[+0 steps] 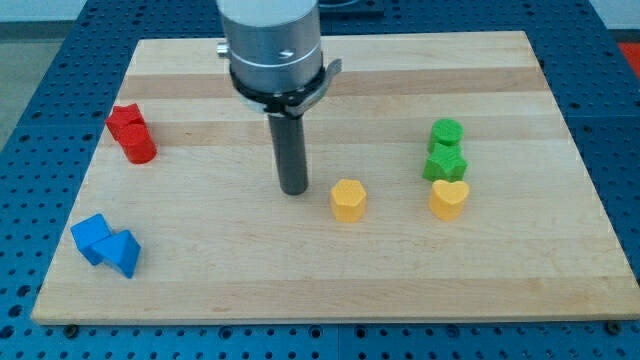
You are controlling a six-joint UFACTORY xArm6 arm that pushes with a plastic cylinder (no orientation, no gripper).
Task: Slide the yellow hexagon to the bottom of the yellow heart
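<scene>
Just left of the yellow hexagon (348, 200) rests my jawless tip (293, 190), yellow heart (448, 199) farther right

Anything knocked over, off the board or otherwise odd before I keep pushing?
Nothing stands out. All blocks sit flat on the board. My tip is just to the view's left of the yellow hexagon, and the yellow heart lies further right.

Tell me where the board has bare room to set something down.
Bare: bottom strip below yellow hexagon and yellow heart; top right above green blocks. Crowded: the view's left by red blocks and blue blocks; my tip.
</scene>
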